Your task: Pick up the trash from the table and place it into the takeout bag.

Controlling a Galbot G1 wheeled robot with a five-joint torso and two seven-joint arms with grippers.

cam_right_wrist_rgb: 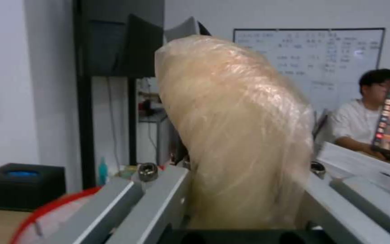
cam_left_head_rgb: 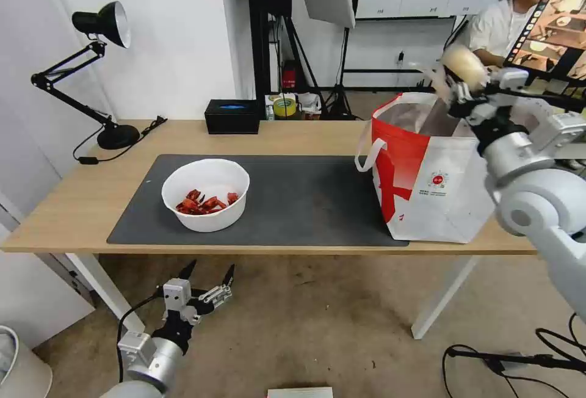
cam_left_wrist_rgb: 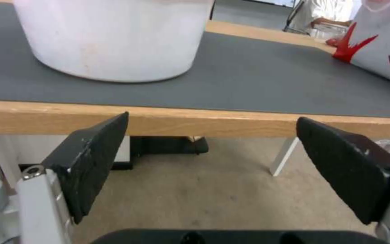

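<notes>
Head view: the right gripper (cam_left_head_rgb: 462,83) is raised above the open mouth of the takeout bag (cam_left_head_rgb: 436,184), its fingers clamped on the beige plastic-wrapped lump (cam_left_head_rgb: 465,65). The bag stands on the right end of the table (cam_left_head_rgb: 73,215), partly on the dark grey mat (cam_left_head_rgb: 305,196). The white bowl of red shell scraps (cam_left_head_rgb: 206,193) sits on the left part of the mat. The left gripper (cam_left_head_rgb: 209,279) hangs below the table's near edge with its fingers spread wide and nothing in them. A black tissue box (cam_left_head_rgb: 232,116) and a desk lamp (cam_left_head_rgb: 101,22) stand at the table's far side.

Left wrist view: the two black pads (cam_left_wrist_rgb: 93,159) are far apart, level with the table edge (cam_left_wrist_rgb: 195,122); the bowl (cam_left_wrist_rgb: 113,37) rests on the mat beyond, the bag (cam_left_wrist_rgb: 384,44) off to one side.

Right wrist view: the lump (cam_right_wrist_rgb: 235,132) is pinched between the grey fingers (cam_right_wrist_rgb: 159,203), with the bag's red rim (cam_right_wrist_rgb: 46,210) below.
</notes>
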